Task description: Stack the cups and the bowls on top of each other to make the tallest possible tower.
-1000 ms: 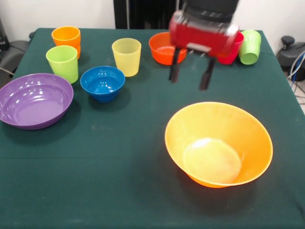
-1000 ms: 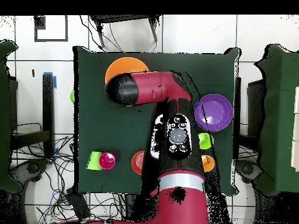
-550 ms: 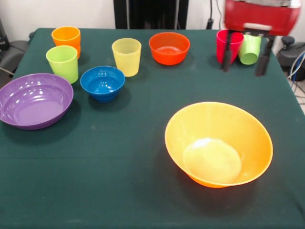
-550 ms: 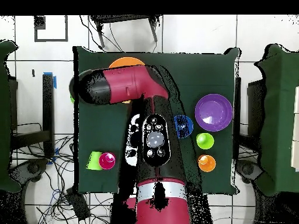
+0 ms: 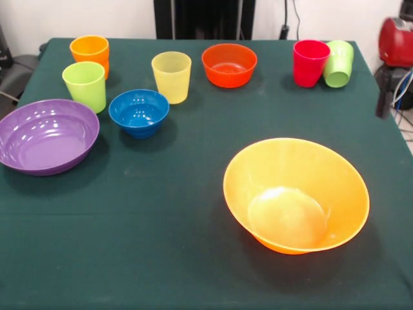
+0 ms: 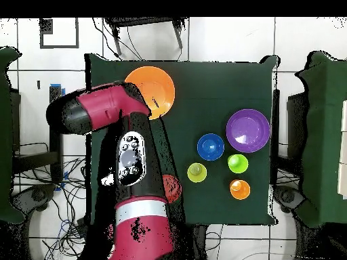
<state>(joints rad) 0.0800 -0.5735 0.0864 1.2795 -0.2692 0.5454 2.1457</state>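
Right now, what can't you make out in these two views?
- Gripper: in the front view it is cut off by the right edge; in the overhead view it is under the arm. Open or shut is unclear.
- Red cup and green cup: hidden by the arm in the overhead view.
- Red-orange bowl: partly covered by the arm in the overhead view.

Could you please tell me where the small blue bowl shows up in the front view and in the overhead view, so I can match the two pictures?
Front view: the blue bowl sits left of centre, just right of the purple bowl.
Overhead view: the blue bowl sits right of centre, just left of the purple bowl.
Shared landmark: the purple bowl beside it.
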